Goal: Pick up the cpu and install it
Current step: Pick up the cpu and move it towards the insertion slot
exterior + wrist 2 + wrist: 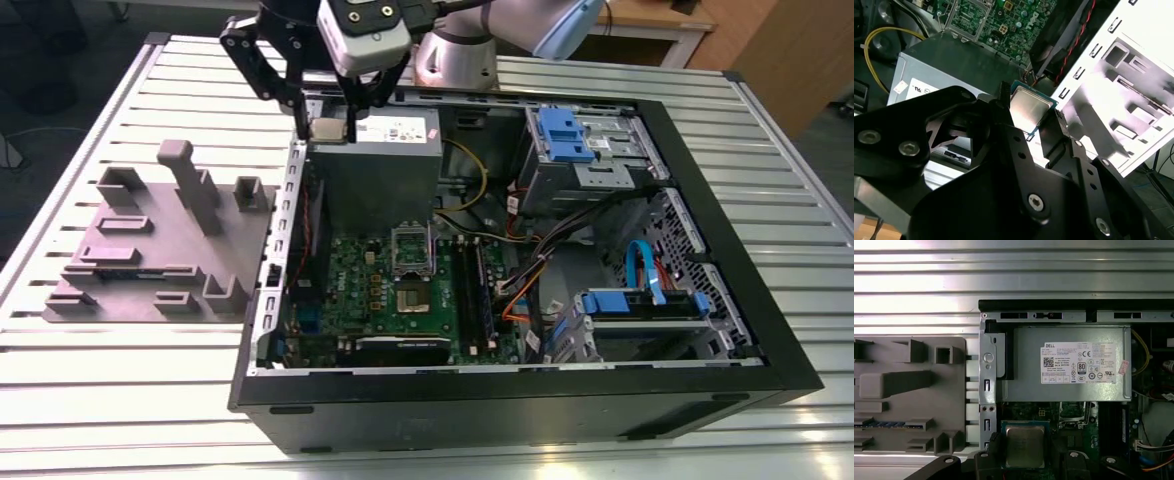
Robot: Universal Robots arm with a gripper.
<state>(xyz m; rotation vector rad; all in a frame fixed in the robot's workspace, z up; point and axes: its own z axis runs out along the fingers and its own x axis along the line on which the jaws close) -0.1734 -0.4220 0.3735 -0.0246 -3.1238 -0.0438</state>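
The cpu, a small square chip with a silvery metal top, is pinched at its edges between my black fingers. In the second wrist view it hangs at the edge of the grey power supply, with the cpu face up to the camera. In the exterior view my gripper hovers above the case's back corner on that view's left, shut on the cpu. The motherboard's dark socket with its raised metal bracket lies lower in the case, nearer the camera.
The open black computer case lies on a slatted metal table. A grey moulded fixture sits beside the case on the exterior view's left. Cables, blue drive bays and a memory slot crowd the case.
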